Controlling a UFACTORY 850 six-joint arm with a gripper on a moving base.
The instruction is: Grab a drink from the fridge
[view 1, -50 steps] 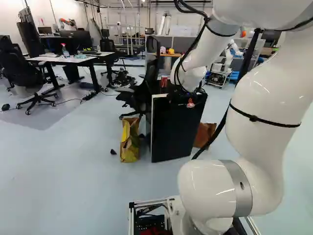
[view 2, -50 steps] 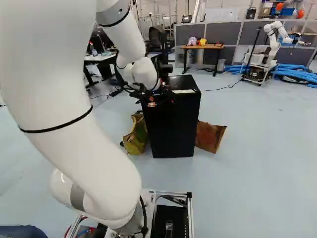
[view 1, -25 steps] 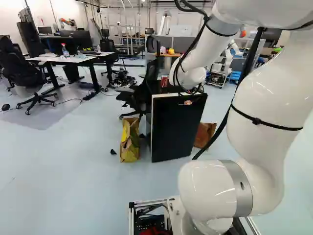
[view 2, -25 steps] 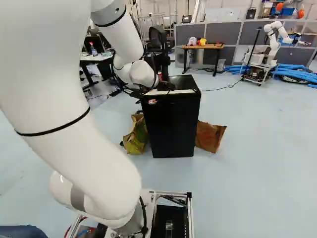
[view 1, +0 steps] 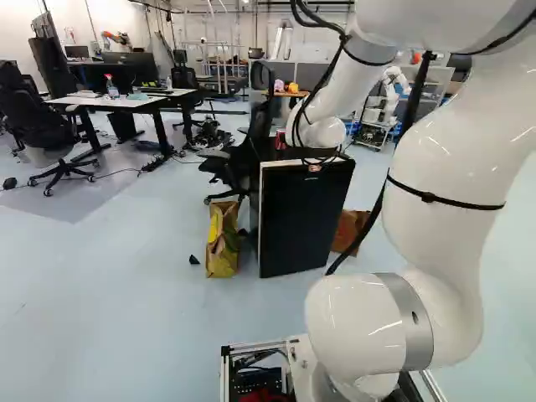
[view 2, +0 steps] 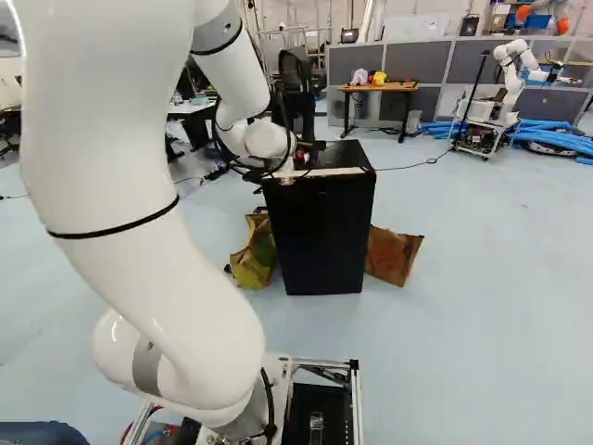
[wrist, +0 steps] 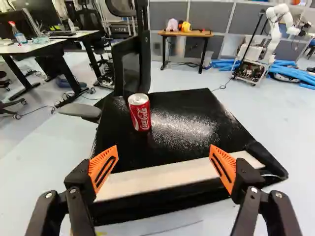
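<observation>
At the fridge's top front edge, my gripper shows small and dark in the right base view. The black fridge stands upright, its front towards the base; a pale strip runs along its upper front edge. In the wrist view my gripper is open, its orange-padded fingers wide apart with nothing gripped between them. Ahead of them lies the fridge top, with a red drink can standing upright on it, nearer the side with the office chair. The fridge's inside is hidden.
A paper bag with yellow and a brown bag flank the fridge. An office chair stands close behind it. Farther off are desks, a wooden table and another robot.
My arm has shifted somewhat left in the left base view, and the gripper has risen along the fridge's upper front. The base, fridge and can have stayed put.
</observation>
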